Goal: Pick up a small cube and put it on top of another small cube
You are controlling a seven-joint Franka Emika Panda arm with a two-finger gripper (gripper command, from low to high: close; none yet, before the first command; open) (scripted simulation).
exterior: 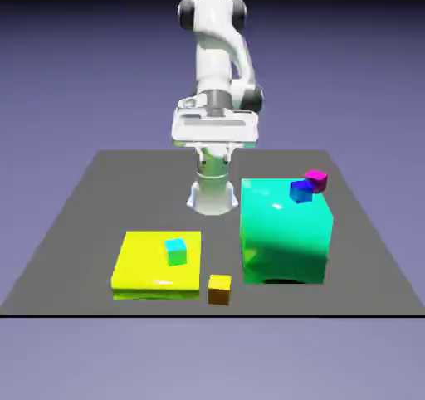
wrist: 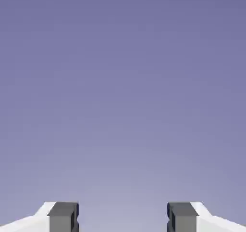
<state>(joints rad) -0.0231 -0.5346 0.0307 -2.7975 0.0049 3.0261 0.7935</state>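
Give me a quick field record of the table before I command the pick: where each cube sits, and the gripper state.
gripper: open, nothing between the fingers, hand view shows only backdrop
orange cube: on the table, beside the yellow slab's near corner, free
cyan-green cube: on top of the yellow slab
blue cube: on the big green block, far corner
magenta cube: just behind the blue cube
stack: not yet made

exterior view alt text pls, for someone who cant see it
A white robot arm stands folded near the middle of a grey table, touching nothing. Near the front, a tiny orange cube sits beside a yellow slab carrying a tiny cyan-green cube.
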